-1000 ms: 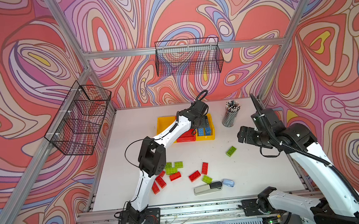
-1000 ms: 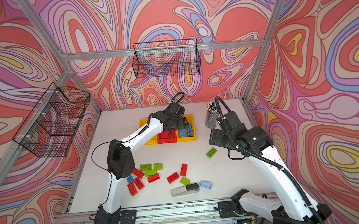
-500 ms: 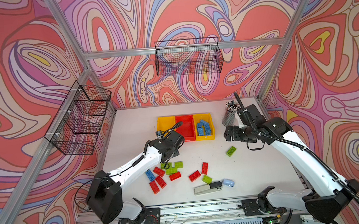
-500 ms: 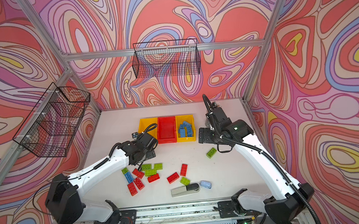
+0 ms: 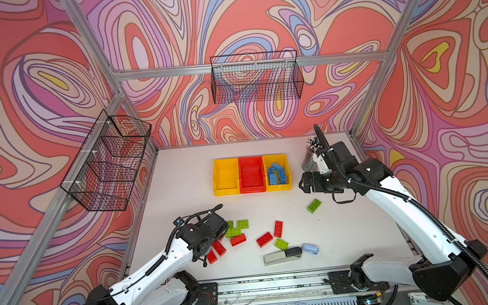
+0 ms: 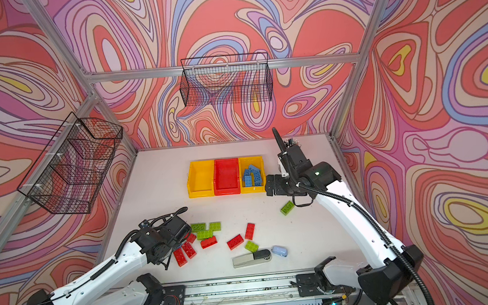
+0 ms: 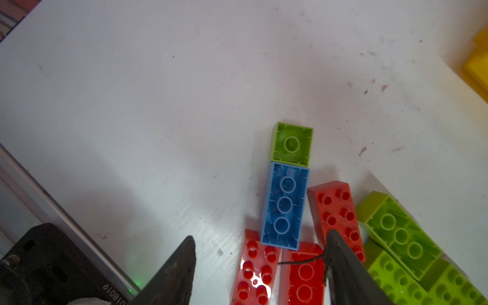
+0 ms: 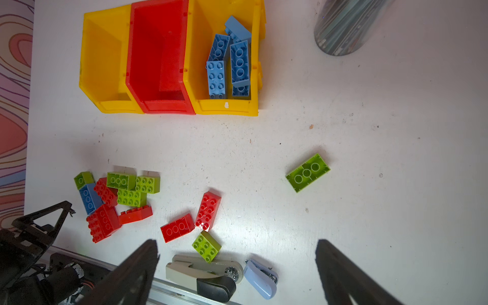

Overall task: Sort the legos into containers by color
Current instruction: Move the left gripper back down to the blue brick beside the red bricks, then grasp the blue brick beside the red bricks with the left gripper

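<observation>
The left gripper hangs low over the brick cluster at 7 o'clock on the table. Its jaws are partly apart and grip nothing. A blue lego lies hollow side up in line with the gap. The right gripper, at 2 o'clock, is spread wide and empty. Other blue legos lie in the right yellow bin at 12 o'clock, and one lime-green lego lies alone near 3 o'clock.

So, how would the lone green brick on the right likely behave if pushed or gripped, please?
The green brick looks like hard moulded plastic, so it probably won't flex. It lies flat, hollow side up, so a push should slide it, not roll it.
</observation>
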### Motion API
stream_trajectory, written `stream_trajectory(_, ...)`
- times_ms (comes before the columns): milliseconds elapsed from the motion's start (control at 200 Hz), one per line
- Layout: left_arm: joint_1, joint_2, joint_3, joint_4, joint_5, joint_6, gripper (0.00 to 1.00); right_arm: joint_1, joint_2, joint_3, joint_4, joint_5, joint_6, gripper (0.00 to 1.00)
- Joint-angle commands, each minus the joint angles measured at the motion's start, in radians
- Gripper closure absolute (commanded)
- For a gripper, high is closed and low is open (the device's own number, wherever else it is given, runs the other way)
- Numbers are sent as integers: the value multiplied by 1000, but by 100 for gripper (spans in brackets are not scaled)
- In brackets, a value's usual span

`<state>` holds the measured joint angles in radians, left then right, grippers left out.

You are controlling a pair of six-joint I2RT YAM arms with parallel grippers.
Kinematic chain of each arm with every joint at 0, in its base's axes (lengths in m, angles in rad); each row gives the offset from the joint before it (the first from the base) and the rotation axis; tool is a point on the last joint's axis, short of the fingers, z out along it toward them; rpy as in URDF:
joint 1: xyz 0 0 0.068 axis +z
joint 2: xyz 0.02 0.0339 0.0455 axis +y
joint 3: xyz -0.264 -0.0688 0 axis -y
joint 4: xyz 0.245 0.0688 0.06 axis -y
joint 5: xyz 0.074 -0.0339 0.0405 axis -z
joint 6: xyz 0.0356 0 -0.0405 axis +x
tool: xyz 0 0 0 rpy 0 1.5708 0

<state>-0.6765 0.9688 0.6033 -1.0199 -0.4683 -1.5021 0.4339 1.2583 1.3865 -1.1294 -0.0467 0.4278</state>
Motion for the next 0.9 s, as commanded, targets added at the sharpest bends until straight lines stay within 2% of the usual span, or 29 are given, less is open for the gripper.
stream_trajectory(0,21,-12,-36,-34,-9,-78,40,0,-32,-12,-3,-7,-7,2)
stream_trajectory(210,28,8,-63,58,5,-52,42,1,-50,-19,-16,2,3,2)
stream_trajectory(576,31,130,-54,172,31,24,43,1,-66,-27,-26,11,19,2)
stream_trajectory(891,71,215,-74,263,61,79,47,2,-62,-17,-41,23,25,2)
